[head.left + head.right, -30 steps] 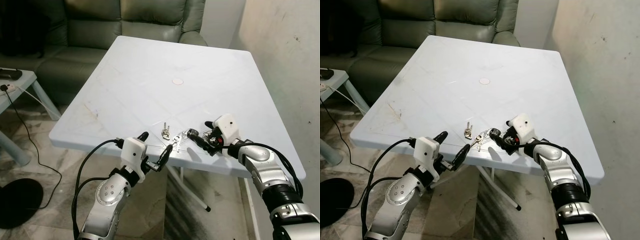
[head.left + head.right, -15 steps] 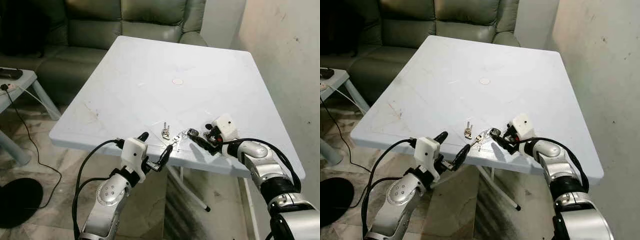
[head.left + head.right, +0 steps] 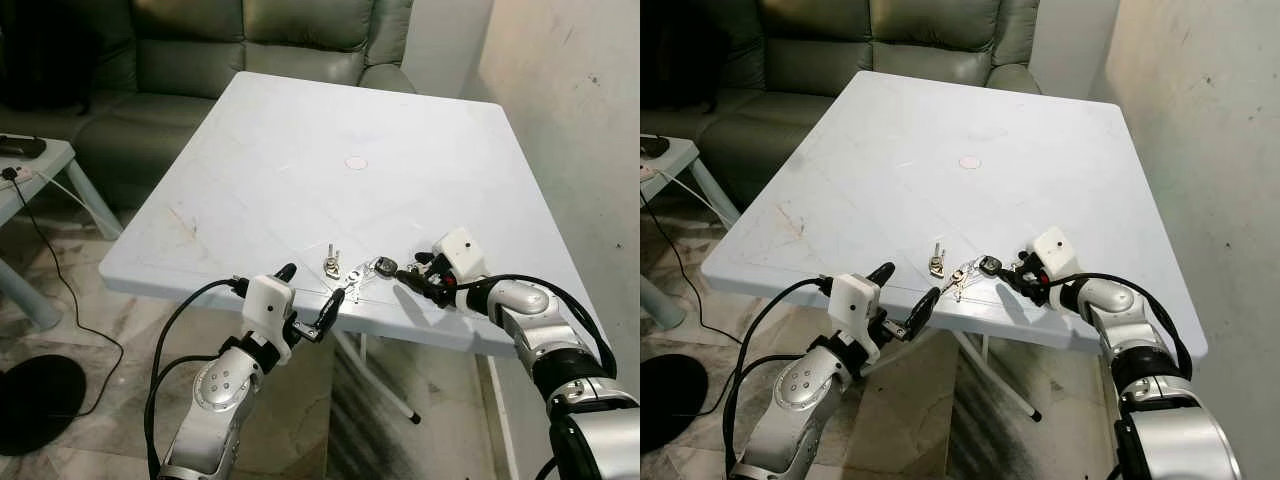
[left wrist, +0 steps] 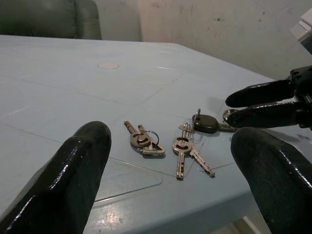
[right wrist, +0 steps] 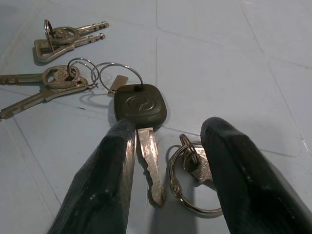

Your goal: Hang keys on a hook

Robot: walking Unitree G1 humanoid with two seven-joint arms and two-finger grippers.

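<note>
Indoors, our white table fronts a green sofa; keys near its front edge; right gripper spread astride them, left gripper spread.

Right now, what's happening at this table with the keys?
The robot stands at the near edge of a white table where several keys lie. Its right tool is down at the black-headed car key, fingers open on either side of the key's blade and beside a loose key ring; nothing is lifted yet. Two bunches of silver keys lie close by. The left tool hovers open at the table's edge, off the keys. No hook can be made out.
</note>
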